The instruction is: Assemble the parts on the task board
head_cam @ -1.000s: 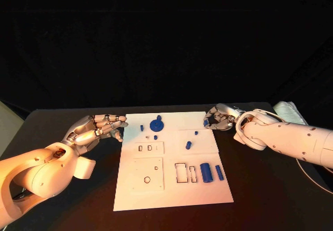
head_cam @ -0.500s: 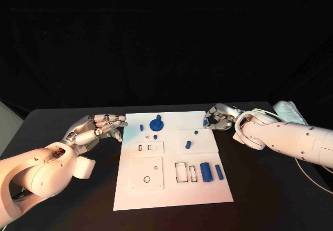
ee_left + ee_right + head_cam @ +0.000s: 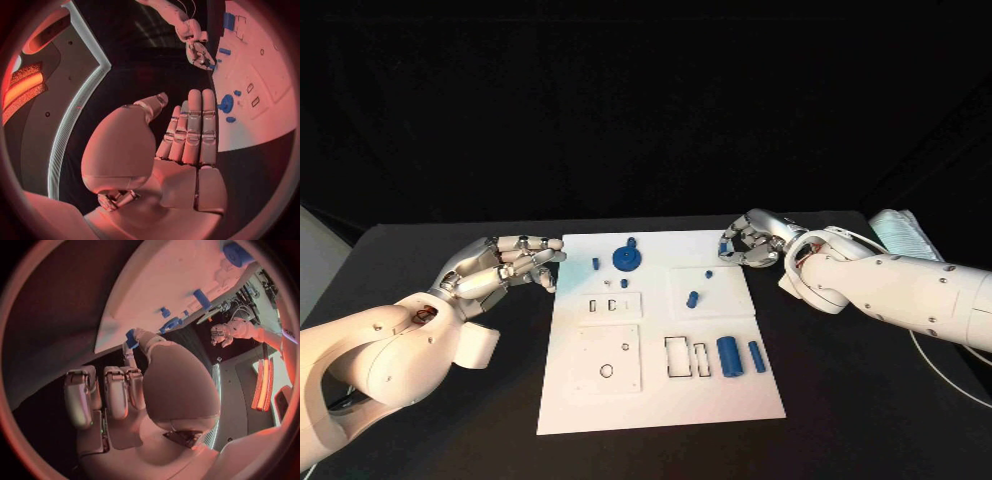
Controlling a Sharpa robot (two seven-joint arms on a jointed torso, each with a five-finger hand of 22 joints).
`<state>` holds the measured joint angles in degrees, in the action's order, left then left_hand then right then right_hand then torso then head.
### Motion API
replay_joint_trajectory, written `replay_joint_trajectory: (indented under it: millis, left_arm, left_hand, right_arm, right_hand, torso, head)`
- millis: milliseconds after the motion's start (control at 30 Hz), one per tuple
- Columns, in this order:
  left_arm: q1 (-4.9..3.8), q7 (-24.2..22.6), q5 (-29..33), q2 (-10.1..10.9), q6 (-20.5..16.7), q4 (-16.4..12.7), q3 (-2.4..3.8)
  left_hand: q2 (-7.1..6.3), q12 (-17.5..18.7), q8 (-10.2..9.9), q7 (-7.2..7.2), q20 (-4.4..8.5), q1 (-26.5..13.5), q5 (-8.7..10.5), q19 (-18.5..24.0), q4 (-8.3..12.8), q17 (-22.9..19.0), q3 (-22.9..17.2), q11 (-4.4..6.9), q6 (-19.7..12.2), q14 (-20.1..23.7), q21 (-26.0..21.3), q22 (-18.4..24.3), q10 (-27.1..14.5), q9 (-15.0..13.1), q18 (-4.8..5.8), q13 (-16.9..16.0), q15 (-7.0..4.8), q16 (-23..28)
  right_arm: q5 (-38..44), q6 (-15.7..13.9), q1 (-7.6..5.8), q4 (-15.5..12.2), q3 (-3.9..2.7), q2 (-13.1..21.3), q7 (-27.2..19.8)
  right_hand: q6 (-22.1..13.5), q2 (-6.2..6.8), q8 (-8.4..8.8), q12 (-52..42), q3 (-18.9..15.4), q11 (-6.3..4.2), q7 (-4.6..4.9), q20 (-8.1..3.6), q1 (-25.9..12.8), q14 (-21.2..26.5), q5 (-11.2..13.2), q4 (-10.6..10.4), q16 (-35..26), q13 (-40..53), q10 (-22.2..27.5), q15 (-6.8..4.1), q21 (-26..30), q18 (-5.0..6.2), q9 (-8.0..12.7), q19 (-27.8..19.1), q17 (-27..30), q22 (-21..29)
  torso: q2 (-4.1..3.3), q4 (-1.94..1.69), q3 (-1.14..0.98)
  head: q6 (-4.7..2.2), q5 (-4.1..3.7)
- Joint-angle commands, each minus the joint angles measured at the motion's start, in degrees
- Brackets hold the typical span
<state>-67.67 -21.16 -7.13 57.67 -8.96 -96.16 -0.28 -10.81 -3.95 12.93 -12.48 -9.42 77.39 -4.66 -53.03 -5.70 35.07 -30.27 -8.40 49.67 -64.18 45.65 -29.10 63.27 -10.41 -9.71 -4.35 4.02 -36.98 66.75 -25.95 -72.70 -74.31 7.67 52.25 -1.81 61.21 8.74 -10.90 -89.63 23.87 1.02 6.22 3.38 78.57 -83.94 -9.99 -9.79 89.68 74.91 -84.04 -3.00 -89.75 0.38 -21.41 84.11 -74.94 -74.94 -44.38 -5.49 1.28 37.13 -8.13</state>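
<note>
The white task board (image 3: 661,405) lies in the middle of the black table. On it are a blue round disc (image 3: 627,260), a blue cylinder (image 3: 728,354), a blue bar (image 3: 756,357) and several small blue pieces. At the board's far right corner my right hand (image 3: 756,243) pinches a small blue part (image 3: 131,337) between thumb and fingertip, just off the board's edge (image 3: 169,280). My left hand (image 3: 505,267) hovers at the board's left edge near the far end. Its fingers (image 3: 190,125) lie straight and side by side, holding nothing.
A white ribbed object (image 3: 899,228) lies at the table's far right edge. A thin cable (image 3: 935,365) runs along the table under my right arm. Recessed slots and holes mark the board's near half (image 3: 610,360).
My right hand has drawn slightly toward the far side with the small blue part still pinched. The left hand has not moved.
</note>
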Motion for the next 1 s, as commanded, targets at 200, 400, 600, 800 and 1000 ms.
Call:
replay_joint_trajectory:
  millis: [200,400,600,800,1000]
  left_arm:
    - [-0.08,0.04,-0.28,0.06,1.06,0.06,0.04]
    - [-0.08,0.32,-0.3,-0.29,1.24,0.3,0.03]
    - [-0.08,0.66,-0.33,-0.84,1.37,0.69,0.02]
    - [-0.09,1.17,-1.77,-1.29,1.26,0.73,0.01]
    - [-0.09,1.55,-2.38,-1.41,1.22,0.59,0.0]
  left_hand:
    - [0.16,-0.05,-0.36,0.01,0.0,-0.16,0.3,0.53,0.08,0.05,-0.15,-0.08,-0.38,0.47,0.39,-0.12,-0.43,-0.06,-0.68,-0.07,0.01,-0.32]
    - [0.16,-0.05,-0.36,0.01,0.0,-0.16,0.3,0.53,0.08,0.05,-0.15,-0.08,-0.38,0.47,0.39,-0.12,-0.43,-0.06,-0.68,-0.07,0.01,-0.32]
    - [0.14,-0.05,-0.38,0.02,0.0,-0.12,0.29,0.56,0.12,0.05,-0.16,-0.08,-0.4,0.49,0.41,-0.14,-0.45,-0.06,-0.69,-0.07,0.01,-0.32]
    - [0.12,-0.06,-0.39,0.04,-0.01,-0.09,0.29,0.59,0.15,0.04,-0.15,-0.07,-0.42,0.52,0.45,-0.17,-0.46,-0.07,-0.69,-0.08,0.02,-0.34]
    - [0.12,-0.06,-0.39,0.04,-0.01,-0.09,0.29,0.59,0.15,0.04,-0.15,-0.07,-0.42,0.52,0.45,-0.17,-0.46,-0.07,-0.69,-0.08,0.02,-0.34]
  right_arm:
    - [0.86,-5.0,-2.14,-7.52,-0.16,0.86,10.96]
    - [2.9,-4.37,-2.65,-13.63,-0.12,-1.12,16.41]
    - [5.44,-2.54,-1.66,-17.73,0.41,-4.53,19.43]
    - [11.34,-2.92,0.22,-19.53,0.79,-8.24,22.36]
    - [15.58,-3.87,2.03,-20.0,0.94,-10.71,24.81]
  right_hand:
    - [-0.21,-1.19,-1.96,0.68,1.74,-0.04,-0.79,-0.27,1.17,-5.82,0.63,1.26,-0.06,14.22,-5.16,0.04,-0.25,-0.38,-1.86,5.89,-14.03,-15.06]
    - [-0.49,-1.12,-2.05,0.85,2.06,0.09,-0.62,-0.17,1.2,-5.82,0.81,1.59,-0.07,14.08,-5.04,0.18,-0.25,-0.38,-1.94,5.89,-14.0,-15.06]
    - [-0.66,-1.11,-2.12,0.95,2.3,0.19,-0.5,-0.09,1.19,-5.83,0.86,1.8,-0.05,14.01,-4.96,0.25,-0.25,-0.38,-1.99,5.89,-14.07,-15.06]
    - [-0.79,-1.07,-2.21,1.07,2.38,0.28,-0.4,-0.02,0.82,-5.78,1.02,1.74,-0.13,13.91,-4.87,0.35,-0.25,-0.38,-2.04,5.89,-13.86,-15.06]
    - [-1.02,-0.87,-2.36,1.06,2.47,0.4,-0.29,0.12,0.03,-5.76,1.51,1.58,-0.17,13.93,-4.88,0.49,-0.25,-0.38,-2.13,5.89,-13.74,-15.06]
  torso:
    - [0.22,0.21,0.06]
    - [0.54,0.29,0.01]
    - [0.88,0.37,0.18]
    - [1.12,0.3,0.29]
    - [0.93,0.34,0.18]
  head:
    - [0.02,0.4]
    - [0.49,1.17]
    - [0.87,1.81]
    - [1.17,1.43]
    - [1.46,1.9]
